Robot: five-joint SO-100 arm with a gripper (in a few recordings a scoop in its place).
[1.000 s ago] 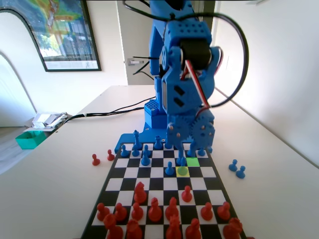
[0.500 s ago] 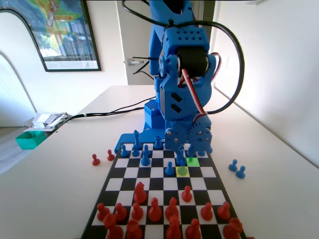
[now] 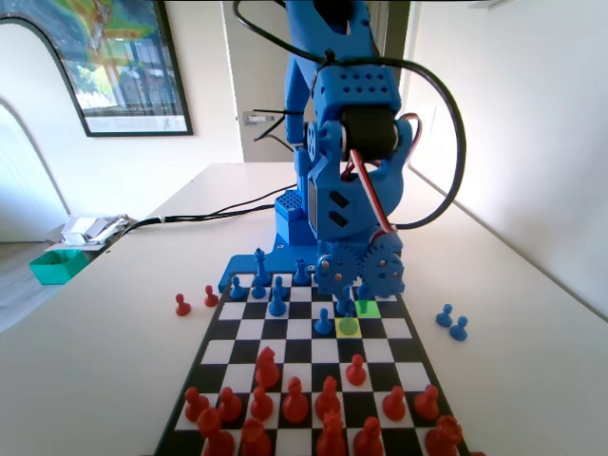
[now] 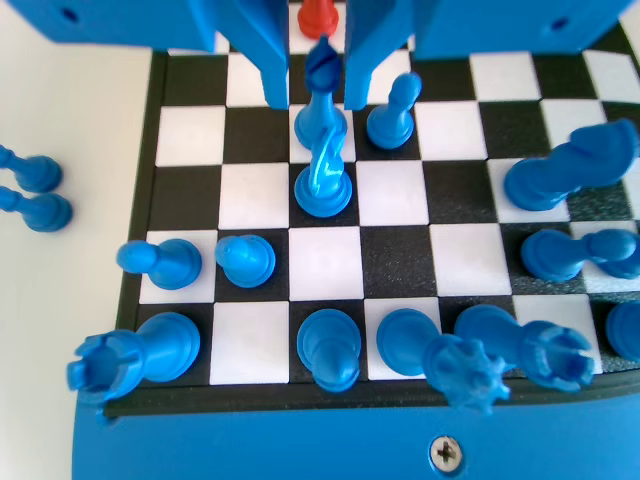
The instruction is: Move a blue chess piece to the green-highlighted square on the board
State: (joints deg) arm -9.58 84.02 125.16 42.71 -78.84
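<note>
In the fixed view, red pawns [image 3: 295,402] crowd the near rows of the board [image 3: 217,351]. Farther on, the blue chess piece [image 3: 346,304] stands just left of the green-highlighted square [image 3: 368,309]. In the wrist view, closed fingers [image 4: 268,55] hold it by its top.

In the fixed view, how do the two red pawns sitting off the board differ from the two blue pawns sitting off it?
The red pawns stand on the table left of the board, while the blue pawns stand to its right. The red pawns have a clear gap between them, but the blue pawns sit close together. The colours also differ, red against blue. Both pairs are upright, small and round-headed, and both rest on the white table.
</note>
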